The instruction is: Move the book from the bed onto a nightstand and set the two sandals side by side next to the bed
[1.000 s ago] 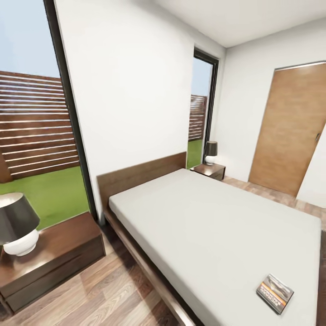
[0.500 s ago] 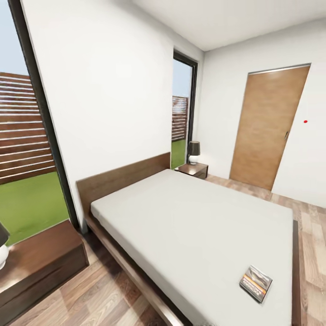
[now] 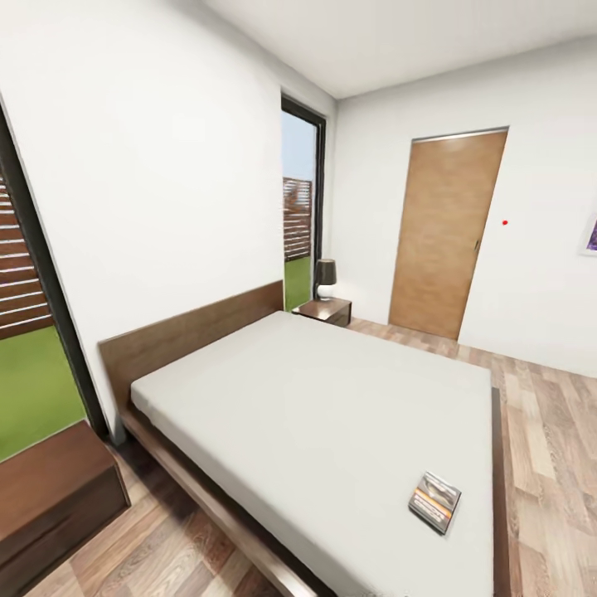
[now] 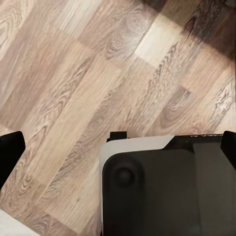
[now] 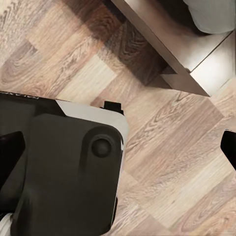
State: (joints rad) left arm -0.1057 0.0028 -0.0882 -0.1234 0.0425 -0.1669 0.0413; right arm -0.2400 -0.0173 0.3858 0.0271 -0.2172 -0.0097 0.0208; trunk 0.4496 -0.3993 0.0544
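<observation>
The book (image 3: 434,501), a thin paperback with an orange band, lies flat near the foot corner of the bed (image 3: 332,406) on its white mattress. One dark wood nightstand (image 3: 50,489) stands at the near side of the headboard. The other nightstand (image 3: 325,310) stands at the far side by the window and carries a small lamp (image 3: 325,278). The sandals are out of view. My left gripper (image 4: 119,150) hangs open over the plank floor, above the robot's base. The right gripper (image 5: 118,147) is open too, near the bed frame's corner (image 5: 172,59).
A brown door (image 3: 444,232) stands shut in the far wall. At the right edge hangs a framed purple picture (image 3: 590,234). Tall dark-framed windows flank the headboard. Wood floor (image 3: 547,431) runs along the foot of the bed. The robot's black and white base (image 4: 162,191) is below both grippers.
The whole head view has swung to the right. The near nightstand has slid to the left edge and its lamp has left the picture. The door and the purple picture have come further in.
</observation>
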